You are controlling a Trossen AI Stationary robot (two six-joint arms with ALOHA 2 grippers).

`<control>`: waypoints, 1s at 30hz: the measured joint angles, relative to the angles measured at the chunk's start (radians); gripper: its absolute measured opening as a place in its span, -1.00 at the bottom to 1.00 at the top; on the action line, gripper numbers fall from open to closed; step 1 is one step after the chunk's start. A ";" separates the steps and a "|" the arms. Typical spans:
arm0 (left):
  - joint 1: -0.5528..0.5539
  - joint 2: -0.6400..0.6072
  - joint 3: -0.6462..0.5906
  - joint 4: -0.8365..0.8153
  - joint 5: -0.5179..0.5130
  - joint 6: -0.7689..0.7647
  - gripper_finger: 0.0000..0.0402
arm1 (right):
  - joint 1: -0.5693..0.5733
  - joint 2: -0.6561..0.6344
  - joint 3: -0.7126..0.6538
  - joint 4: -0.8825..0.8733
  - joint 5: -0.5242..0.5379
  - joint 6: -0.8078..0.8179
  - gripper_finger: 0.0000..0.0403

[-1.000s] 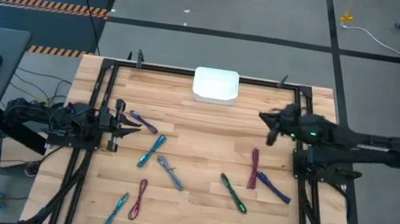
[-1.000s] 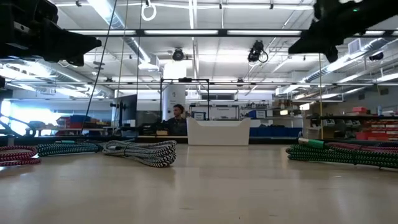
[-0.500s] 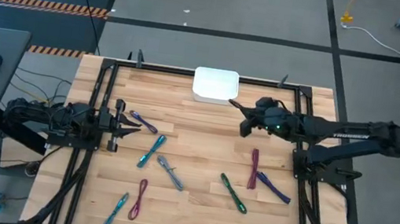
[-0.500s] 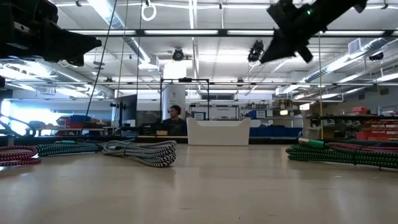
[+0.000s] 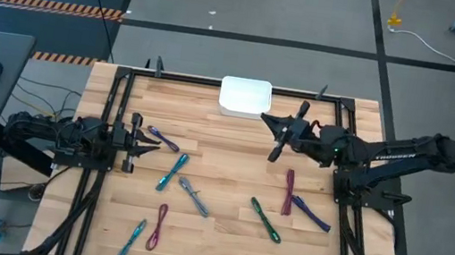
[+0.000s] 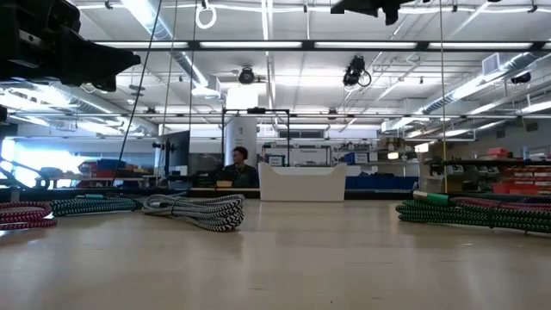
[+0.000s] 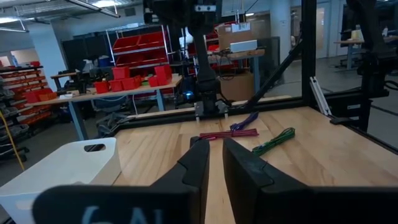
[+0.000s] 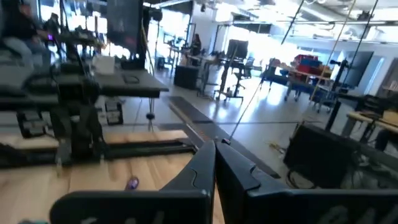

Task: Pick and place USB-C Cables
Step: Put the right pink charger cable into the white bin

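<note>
Eight short cable bundles lie scattered on the wooden table [image 5: 232,160], none of them held. On the left half, a purple cable [image 5: 162,139] rests just in front of the left gripper [image 5: 151,144], with a teal cable [image 5: 172,172] and a grey cable [image 5: 194,197] a little farther toward the middle. Nearer the front edge lie a magenta cable [image 5: 157,227] and a second teal cable [image 5: 132,239] side by side. On the right half sit a green cable [image 5: 266,220], a maroon cable [image 5: 288,192] and a blue-purple cable [image 5: 311,214], the last two touching or nearly so beneath the right arm.

A white bin [image 5: 245,97] stands at the far edge, near the middle.

The left gripper stays raised above the left side of the table, its fingers [image 7: 198,163] nearly pressed together with only a narrow slit between them, pinching nothing. The right gripper [image 5: 278,133] hangs high above the table, just to the right of the white bin, its fingers [image 8: 205,165] pressed together and empty.

Beyond the far edge, a person [image 6: 240,165] sits at a desk in the room.
</note>
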 joint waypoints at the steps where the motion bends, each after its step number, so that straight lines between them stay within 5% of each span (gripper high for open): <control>1: 0.000 0.000 0.000 0.000 0.000 0.000 -0.75 | 0.001 0.003 0.000 -0.020 0.014 0.018 -0.91; 12: 0.000 0.000 0.000 0.000 0.000 0.000 -0.71 | 0.024 0.136 -0.002 -0.109 0.022 0.031 -0.91; 30: 0.000 0.000 0.000 0.001 0.000 0.000 -0.71 | 0.054 0.147 -0.002 0.130 0.012 0.100 -0.91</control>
